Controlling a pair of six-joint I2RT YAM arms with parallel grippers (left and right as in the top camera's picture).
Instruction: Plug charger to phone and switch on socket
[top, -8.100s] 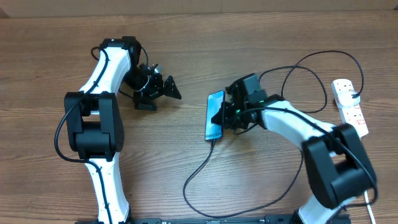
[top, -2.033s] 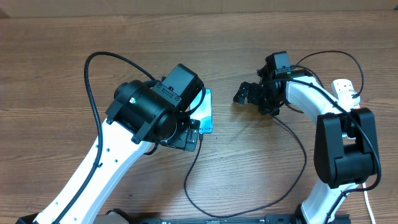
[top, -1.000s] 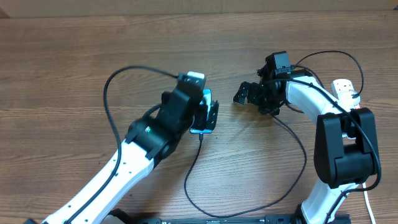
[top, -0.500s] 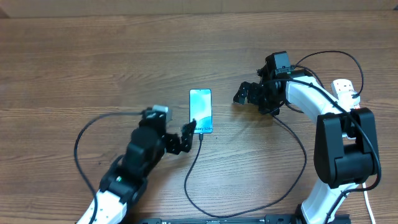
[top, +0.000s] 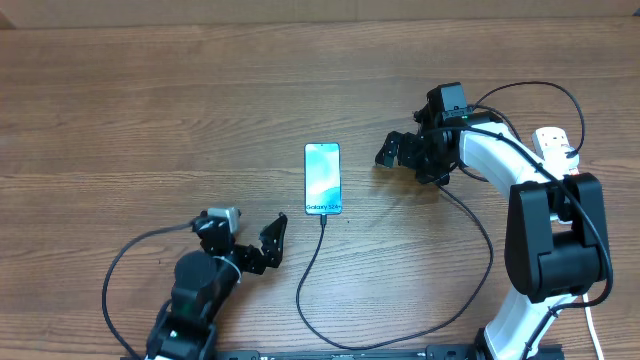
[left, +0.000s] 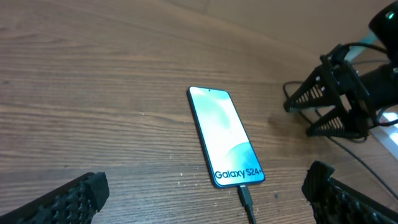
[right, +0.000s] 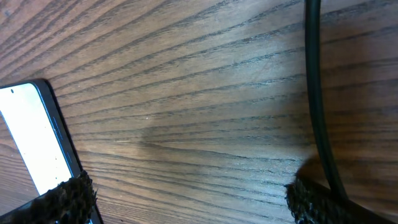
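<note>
The phone (top: 323, 179) lies flat mid-table, teal screen up, also shown in the left wrist view (left: 225, 135). The charger cable (top: 305, 285) loops along the table's front, and its black plug tip (left: 246, 198) sits in the phone's "Galaxy" edge. My left gripper (top: 268, 245) stands open in front and to the left of the phone, holding nothing (left: 202, 186). My right gripper (top: 392, 152) is open to the phone's right, low over bare wood (right: 189, 196). The phone's corner (right: 31, 137) shows at its left finger. The white socket (top: 563, 170) lies at the far right.
The black cable (top: 487, 235) runs under the right arm and arcs back toward the socket. It passes beside the right gripper's right finger (right: 317, 106). A thick white cord (top: 590, 325) leaves the frame at the bottom right. Both arm bases stand at the front edge.
My left arm has pulled back from over the phone toward the front left, leaving the phone uncovered with the plug at its edge. The right arm has moved away from the phone and opened its gripper.
</note>
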